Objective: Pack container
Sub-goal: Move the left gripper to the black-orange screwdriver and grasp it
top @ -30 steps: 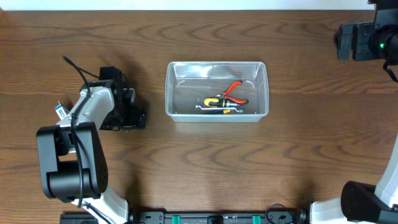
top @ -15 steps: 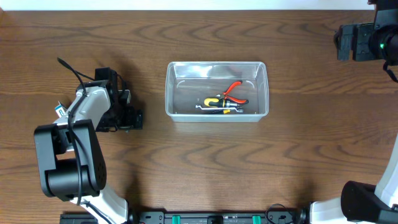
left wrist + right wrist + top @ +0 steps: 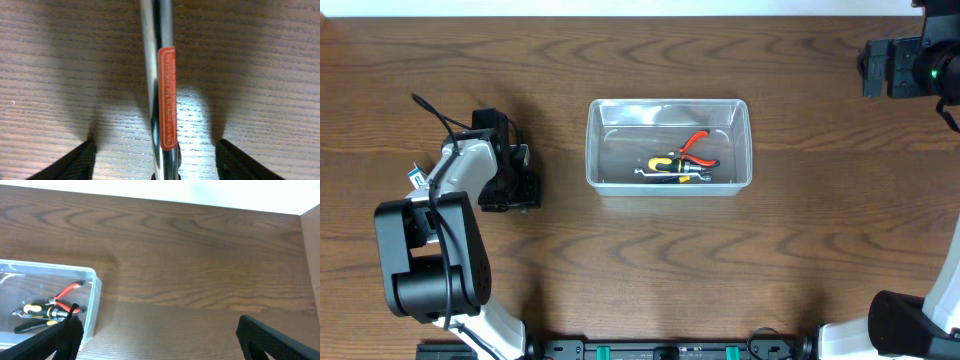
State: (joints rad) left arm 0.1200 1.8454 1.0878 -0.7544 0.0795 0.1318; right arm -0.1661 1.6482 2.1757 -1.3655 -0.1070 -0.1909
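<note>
At the middle of the table [image 3: 640,270], overhead, the container [image 3: 591,150] holds red-handled pliers [image 3: 697,146] and a yellow-handled tool [image 3: 667,163]. The left gripper [image 3: 520,190] sits at nine o'clock of it, the right gripper [image 3: 872,66] well apart at two o'clock. Left wrist view: the fingers [image 3: 75,162] stand spread either side of a steel bar [image 3: 159,30] with an orange label [image 3: 167,95], clear of it. Right wrist view: the fingers [image 3: 55,337] gape wide, the container at eight o'clock.

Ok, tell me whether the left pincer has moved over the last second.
Barely. In the overhead view the left pincer has stayed almost in place, with only its fingers closing.
</note>
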